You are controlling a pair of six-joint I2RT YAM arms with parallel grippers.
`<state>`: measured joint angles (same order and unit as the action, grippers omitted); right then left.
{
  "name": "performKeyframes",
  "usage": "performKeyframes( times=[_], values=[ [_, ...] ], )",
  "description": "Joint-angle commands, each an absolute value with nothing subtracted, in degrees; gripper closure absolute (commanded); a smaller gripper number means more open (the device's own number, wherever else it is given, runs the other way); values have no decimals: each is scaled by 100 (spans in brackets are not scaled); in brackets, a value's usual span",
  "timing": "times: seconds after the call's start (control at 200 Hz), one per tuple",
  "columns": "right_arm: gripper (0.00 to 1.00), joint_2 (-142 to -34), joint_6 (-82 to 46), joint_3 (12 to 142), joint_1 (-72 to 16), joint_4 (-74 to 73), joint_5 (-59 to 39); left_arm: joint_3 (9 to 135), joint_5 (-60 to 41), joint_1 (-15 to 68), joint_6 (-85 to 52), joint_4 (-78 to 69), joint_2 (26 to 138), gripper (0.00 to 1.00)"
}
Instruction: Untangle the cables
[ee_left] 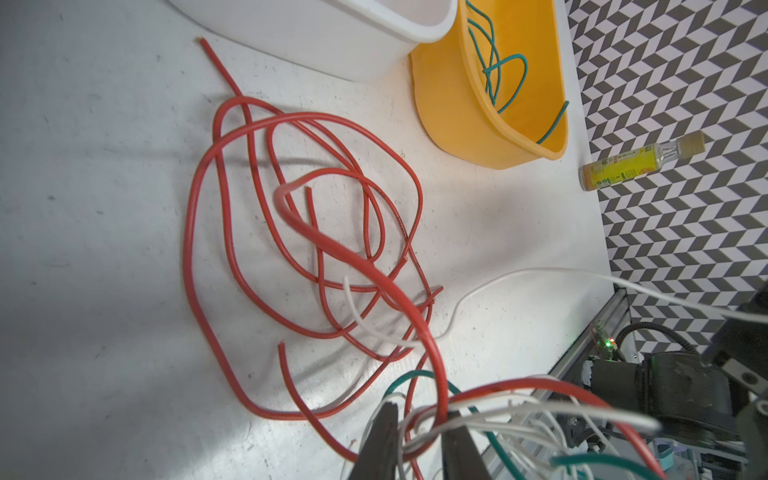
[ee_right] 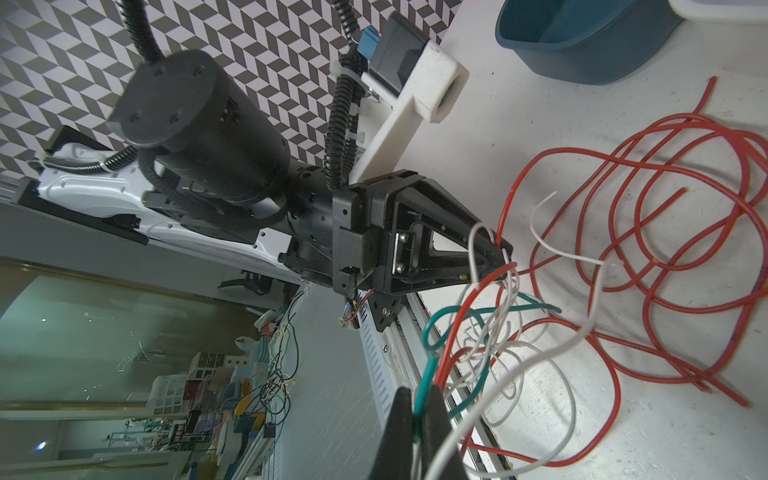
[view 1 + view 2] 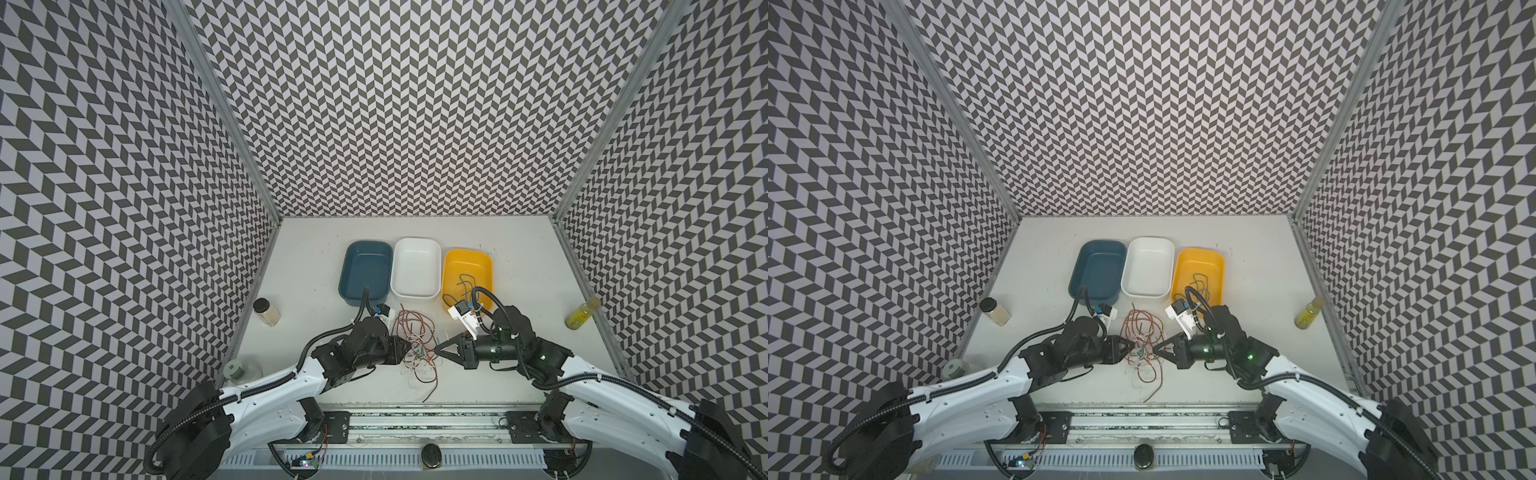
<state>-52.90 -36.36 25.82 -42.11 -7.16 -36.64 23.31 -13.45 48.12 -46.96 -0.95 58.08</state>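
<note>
Looping green cable (image 3: 466, 283) lies inside yellow tub (image 3: 467, 252).

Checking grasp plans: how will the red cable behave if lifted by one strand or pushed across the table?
Probably floppy yet springy: the red cable lies in broad open loops on the table. Likely light: one raised strand arcs unsupported up to the left end effector. Pulling it would probably drag white cable along, since they cross there.
</note>
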Motion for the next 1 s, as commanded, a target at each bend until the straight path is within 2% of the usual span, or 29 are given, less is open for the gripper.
performKeyframes(
  times=[0.0,0.05,0.125,0.29,0.361,0.476,0.576,0.721,0.997],
  values=[
    [99,-5326,-3456,2561,-4176,-832,-3647,2424,-1207,4845,-4724,-252,5799,92],
    [96,-5343,-3413,2566,-4159,-736,-3562,2442,-1180,4851,-4721,-222,5784,100],
    [87,-5322,-3359,2579,-4099,-554,-3434,2516,-1082,4850,-4708,-59,5717,100],
    [48,-5099,-3116,2662,-3973,234,-2924,2720,-746,4846,-4784,544,5398,100],
    [40,-4934,-3056,2629,-3973,410,-2746,2839,-617,4836,-4920,842,5290,100],
    [36,-4777,-3097,2420,-3973,182,-2777,2998,-603,4836,-5196,1035,5214,100],
    [36,-4868,-3176,2091,-3983,-345,-3190,3125,-645,4845,-5394,957,5187,100],
    [39,-5146,-3278,2076,-4186,-813,-3307,3389,-811,4867,-5504,794,5160,100],
    [44,-5220,-3536,2713,-4957,-766,-2208,3929,-276,5206,-5298,1411,5618,100]
  ],
)
